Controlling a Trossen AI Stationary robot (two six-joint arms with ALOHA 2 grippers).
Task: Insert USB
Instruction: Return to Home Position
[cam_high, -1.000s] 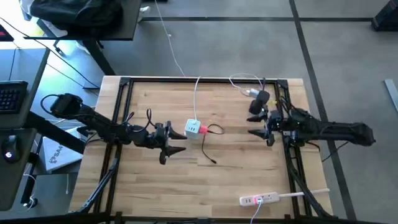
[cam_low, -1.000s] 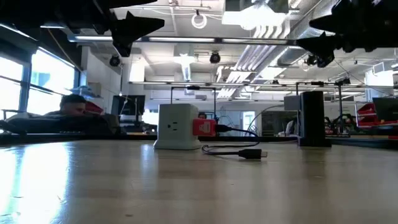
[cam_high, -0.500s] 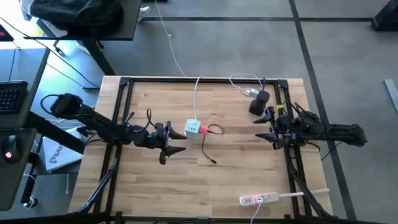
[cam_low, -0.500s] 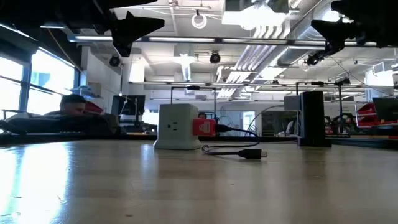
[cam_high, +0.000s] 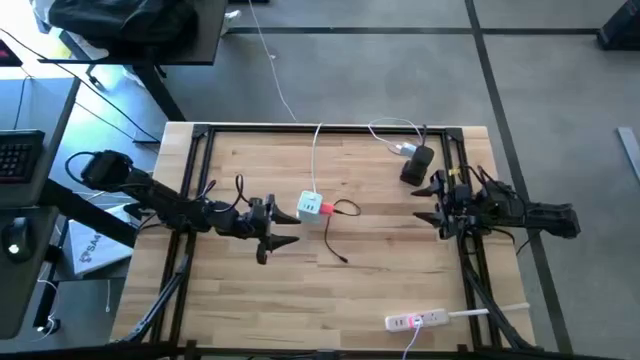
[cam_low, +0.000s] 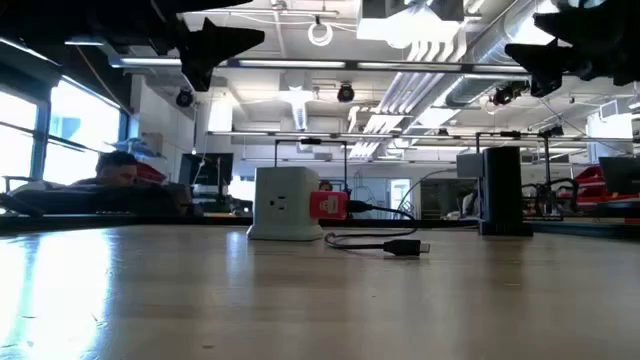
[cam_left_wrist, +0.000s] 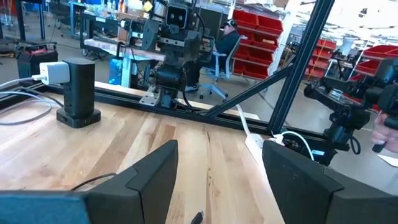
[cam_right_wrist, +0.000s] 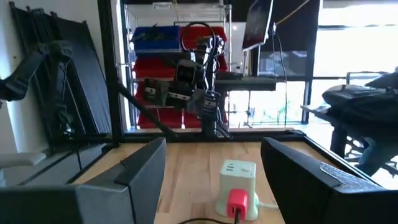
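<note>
USB plug (cam_high: 327, 209): the red-pink plug sits pressed against the side of the white charger cube (cam_high: 311, 205) that faces the right arm, near the middle of the table (cam_high: 240, 295). From the low view it looks seated, not loose.
Black cable (cam_low: 372, 241): it runs from the plug in a small loop and lies slack on the wood, its far end free.
Left gripper (cam_high: 281, 232): it hangs above the table just beside the cube, on the side away from the plug. Its fingers are spread and hold nothing.
Right gripper (cam_high: 428, 201): it is raised at the table's right edge, well apart from the plug, near the black outlet tower (cam_high: 417, 165). Its fingers are parted and empty.
Other outlets: the tower carries a white charger (cam_left_wrist: 55, 72). A white power strip (cam_high: 415, 321) lies at the near right corner.
Done: I judge the insertion complete, since neither of the 2 grippers touches the plug.
Left: probably only parking both arms clear of the table.
</note>
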